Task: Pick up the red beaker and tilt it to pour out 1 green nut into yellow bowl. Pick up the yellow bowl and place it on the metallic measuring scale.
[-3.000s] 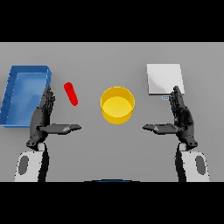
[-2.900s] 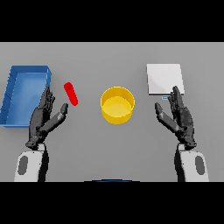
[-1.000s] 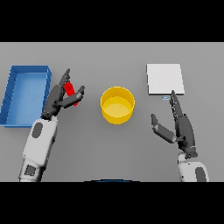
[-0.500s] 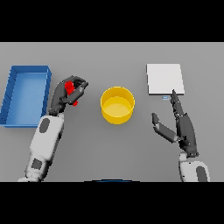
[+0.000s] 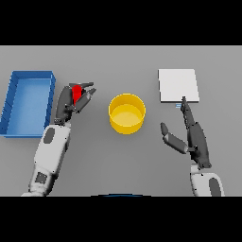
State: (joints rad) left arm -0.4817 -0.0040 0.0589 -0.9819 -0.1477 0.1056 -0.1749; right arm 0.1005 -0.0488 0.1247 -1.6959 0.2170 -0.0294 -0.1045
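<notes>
The red beaker sits left of centre, and my left hand is curled round it, hiding its lower part. To its right the yellow bowl stands on the table at the centre, apart from both hands. The metallic measuring scale is a flat pale square at the far right. My right hand hovers below the scale, fingers straight and thumb spread, holding nothing. No green nut is visible.
A blue tray lies along the left side, just beside my left hand and forearm. Bare grey table stretches between the bowl and my right hand.
My left hand has reached forward from the near left and closed its fingers round the red beaker. My right hand has shifted slightly and stays open.
</notes>
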